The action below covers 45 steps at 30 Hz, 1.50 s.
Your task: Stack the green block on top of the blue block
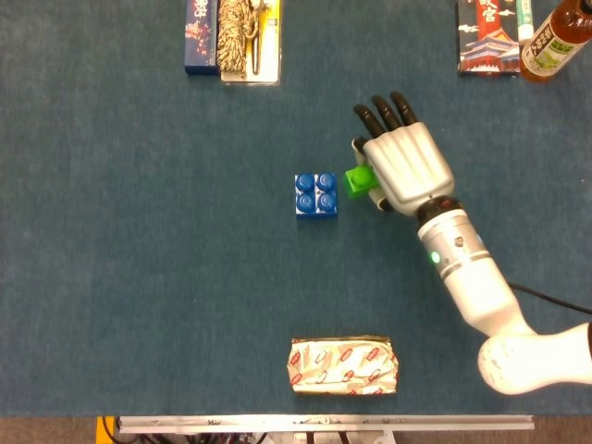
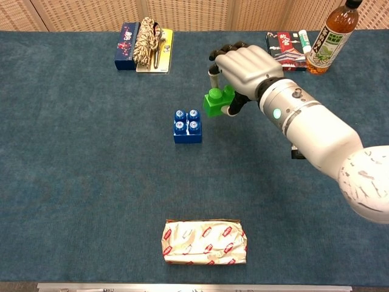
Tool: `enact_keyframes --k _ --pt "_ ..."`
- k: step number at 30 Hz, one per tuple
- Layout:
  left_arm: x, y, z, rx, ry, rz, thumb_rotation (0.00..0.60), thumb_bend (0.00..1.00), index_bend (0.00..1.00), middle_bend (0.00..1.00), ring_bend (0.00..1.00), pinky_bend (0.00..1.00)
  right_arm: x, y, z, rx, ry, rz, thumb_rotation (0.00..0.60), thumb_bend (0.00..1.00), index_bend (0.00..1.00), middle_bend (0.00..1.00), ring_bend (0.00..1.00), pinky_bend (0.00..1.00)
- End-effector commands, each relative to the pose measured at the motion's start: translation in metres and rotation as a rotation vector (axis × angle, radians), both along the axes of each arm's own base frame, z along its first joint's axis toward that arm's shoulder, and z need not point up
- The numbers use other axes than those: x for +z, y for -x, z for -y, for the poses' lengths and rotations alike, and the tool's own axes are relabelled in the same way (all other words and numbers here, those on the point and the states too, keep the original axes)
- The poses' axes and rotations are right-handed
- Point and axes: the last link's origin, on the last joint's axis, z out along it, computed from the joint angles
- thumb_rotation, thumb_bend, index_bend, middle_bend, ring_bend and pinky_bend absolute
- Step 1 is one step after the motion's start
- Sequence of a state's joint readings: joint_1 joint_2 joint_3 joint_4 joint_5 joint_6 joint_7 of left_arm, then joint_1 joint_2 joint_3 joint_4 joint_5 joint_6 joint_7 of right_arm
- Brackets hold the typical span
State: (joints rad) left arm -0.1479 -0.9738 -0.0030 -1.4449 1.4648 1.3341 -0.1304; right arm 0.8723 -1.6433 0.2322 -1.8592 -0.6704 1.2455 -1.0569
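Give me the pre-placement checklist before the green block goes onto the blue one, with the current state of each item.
1. Green block held by the right hand: ok.
2. Blue block studs up and uncovered: ok.
3. Green block centred over the blue block: not ok; it is off to the blue block's right in the head view.
4. Green block level with studs up: cannot tell; it looks slightly tilted in the chest view.
5. Path between the blocks free of other items: ok; the foil packet lies well nearer the camera.
6. Left hand out of the way: ok, not in view.
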Motion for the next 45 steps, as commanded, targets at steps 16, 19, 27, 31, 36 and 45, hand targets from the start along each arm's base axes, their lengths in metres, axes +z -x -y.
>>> enact_keyframes --k 16,19,27,31,36,45 --pt "0.004 0.006 0.003 0.015 -0.004 0.004 0.600 0.23 0.24 0.11 0.00 0.09 -0.021 -0.042 0.004 -0.068 0.005 -0.049 0.600 0.29 0.58 0.14 0.00 0.04" --pt "0.005 0.007 0.004 0.017 -0.003 0.004 0.600 0.23 0.24 0.11 0.00 0.09 -0.024 -0.046 0.006 -0.085 0.012 -0.050 0.600 0.29 0.58 0.14 0.00 0.04" --pt "0.005 0.008 0.005 0.022 -0.001 0.005 0.600 0.23 0.24 0.11 0.00 0.09 -0.033 -0.054 0.009 -0.124 0.017 -0.040 0.600 0.30 0.58 0.15 0.00 0.04" --pt "0.005 0.009 0.005 0.023 0.000 0.006 0.600 0.23 0.24 0.11 0.00 0.09 -0.038 -0.056 0.008 -0.136 0.012 -0.051 0.600 0.30 0.58 0.15 0.00 0.04" --pt "0.005 0.009 0.007 0.025 0.001 0.008 0.600 0.23 0.24 0.11 0.00 0.09 -0.044 -0.059 0.010 -0.148 0.016 -0.057 0.600 0.30 0.58 0.15 0.00 0.04" --pt "0.005 0.012 0.008 0.032 0.003 0.012 0.600 0.23 0.24 0.11 0.00 0.09 -0.047 -0.065 0.012 -0.158 0.028 -0.046 0.600 0.30 0.58 0.15 0.00 0.04"
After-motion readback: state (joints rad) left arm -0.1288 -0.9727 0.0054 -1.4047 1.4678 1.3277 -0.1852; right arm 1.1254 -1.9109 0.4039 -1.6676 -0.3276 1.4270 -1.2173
